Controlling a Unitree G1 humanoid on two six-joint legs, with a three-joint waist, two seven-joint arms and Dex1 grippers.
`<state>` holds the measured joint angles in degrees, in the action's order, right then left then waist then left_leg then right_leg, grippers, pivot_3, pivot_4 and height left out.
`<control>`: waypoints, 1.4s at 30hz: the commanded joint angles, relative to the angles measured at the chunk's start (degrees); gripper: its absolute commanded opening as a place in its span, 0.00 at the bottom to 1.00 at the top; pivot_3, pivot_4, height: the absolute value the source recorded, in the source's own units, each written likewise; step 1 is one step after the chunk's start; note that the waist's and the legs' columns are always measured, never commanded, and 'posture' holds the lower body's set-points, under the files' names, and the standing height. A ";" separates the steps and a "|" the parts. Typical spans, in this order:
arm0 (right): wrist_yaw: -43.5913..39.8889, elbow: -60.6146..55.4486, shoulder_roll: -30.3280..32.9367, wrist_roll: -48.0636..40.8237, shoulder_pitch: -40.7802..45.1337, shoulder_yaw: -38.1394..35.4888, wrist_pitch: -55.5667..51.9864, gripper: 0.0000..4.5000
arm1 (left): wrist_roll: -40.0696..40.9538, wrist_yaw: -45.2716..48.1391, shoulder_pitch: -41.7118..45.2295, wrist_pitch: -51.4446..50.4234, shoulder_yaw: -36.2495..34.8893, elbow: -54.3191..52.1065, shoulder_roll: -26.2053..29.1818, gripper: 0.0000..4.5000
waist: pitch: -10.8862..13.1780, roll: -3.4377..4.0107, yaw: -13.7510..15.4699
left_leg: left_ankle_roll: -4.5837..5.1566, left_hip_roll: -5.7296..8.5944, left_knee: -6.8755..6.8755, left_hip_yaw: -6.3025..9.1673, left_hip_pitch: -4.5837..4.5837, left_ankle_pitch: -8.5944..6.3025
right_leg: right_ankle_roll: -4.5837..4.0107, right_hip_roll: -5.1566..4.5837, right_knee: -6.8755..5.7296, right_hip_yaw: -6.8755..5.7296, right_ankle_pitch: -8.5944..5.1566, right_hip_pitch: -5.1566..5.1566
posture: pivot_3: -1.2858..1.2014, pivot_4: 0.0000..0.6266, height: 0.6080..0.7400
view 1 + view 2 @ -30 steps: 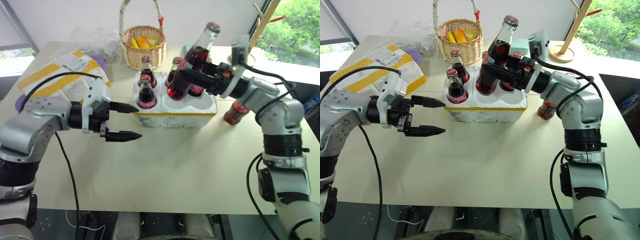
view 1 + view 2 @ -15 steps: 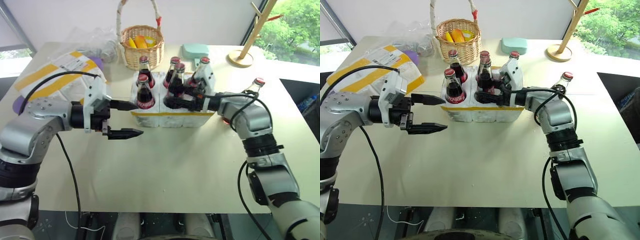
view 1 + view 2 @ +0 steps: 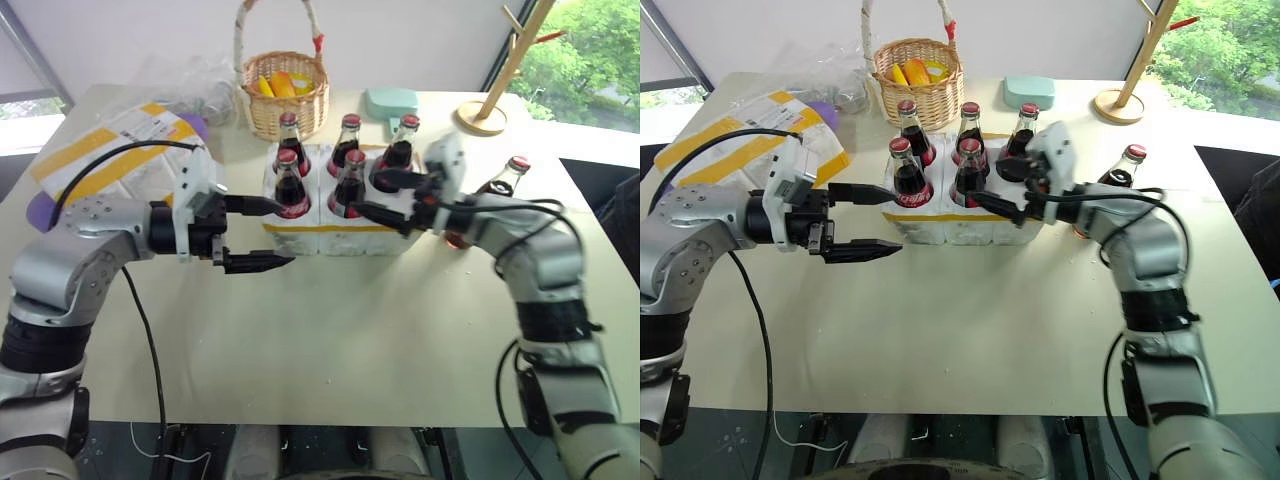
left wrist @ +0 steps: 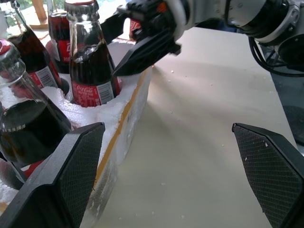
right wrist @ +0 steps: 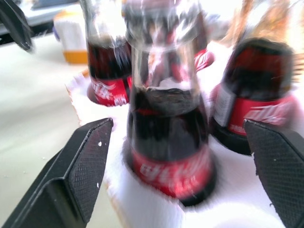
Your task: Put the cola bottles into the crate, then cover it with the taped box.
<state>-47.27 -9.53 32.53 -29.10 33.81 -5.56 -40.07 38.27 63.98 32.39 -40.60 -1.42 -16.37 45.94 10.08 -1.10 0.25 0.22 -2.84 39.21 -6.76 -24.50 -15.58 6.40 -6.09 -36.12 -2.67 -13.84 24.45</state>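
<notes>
Standing five glass cola bottles (image 3: pixel 347 183) in the round wells of the white foam crate (image 3: pixel 340 232), we see the sixth (image 3: pixel 497 190) on the tabletop just beyond the right arm.

We note the right gripper (image 3: pixel 380 196) with its black tapered fingers spread wide on either side of a dark, red-labelled bottle, clamping nothing. The left gripper (image 3: pixel 268 234) is likewise parted and empty, one finger at the crate's crumbly end wall above the yellow tape band. The taped box (image 3: pixel 120 145), striped in glossy yellow, lies on the pale table (image 3: pixel 330 330) at the left, near a woven wicker basket (image 3: pixel 287 92).
</notes>
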 commanded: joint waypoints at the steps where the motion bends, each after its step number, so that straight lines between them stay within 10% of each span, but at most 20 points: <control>1: 3.60 -13.53 2.84 -8.06 -5.69 -8.14 -8.17 1.00 | 0.47 0.76 2.07 1.32 -0.22 0.37 -0.70 1.00 | 0.00 -0.01 0.26 | 0.00 -0.01 -0.02 0.01 0.00 0.00 | 0.00 0.01 0.01 0.00 0.00 0.00 | 0.52 0.24 1.00; 15: 19.75 -26.36 4.43 -14.53 -32.41 -30.38 -15.59 1.00 | -2.97 5.66 9.73 4.77 4.89 8.01 -5.10 1.00 | -0.04 -0.05 0.40 | 0.27 0.00 0.01 0.10 0.05 -0.15 | -0.06 0.06 0.00 0.00 0.04 -0.06 | 0.52 0.24 1.00; 42: 22.93 10.64 -0.59 -1.46 -11.64 -16.23 5.19 1.00 | -1.17 1.45 6.28 1.22 1.22 1.63 -2.70 1.00 | -0.06 0.01 0.20 | 0.14 -0.01 0.01 0.21 0.05 -0.07 | -0.06 0.13 0.00 0.01 0.04 -0.07 | 0.52 0.24 1.00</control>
<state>-23.76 0.86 32.16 -30.80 20.81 -21.13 -36.89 35.78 65.77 38.49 -39.45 1.54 -12.70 42.53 10.02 -1.09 0.45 0.36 -2.85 39.22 -6.55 -24.44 -15.65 6.35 -5.96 -36.13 -2.65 -13.80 24.39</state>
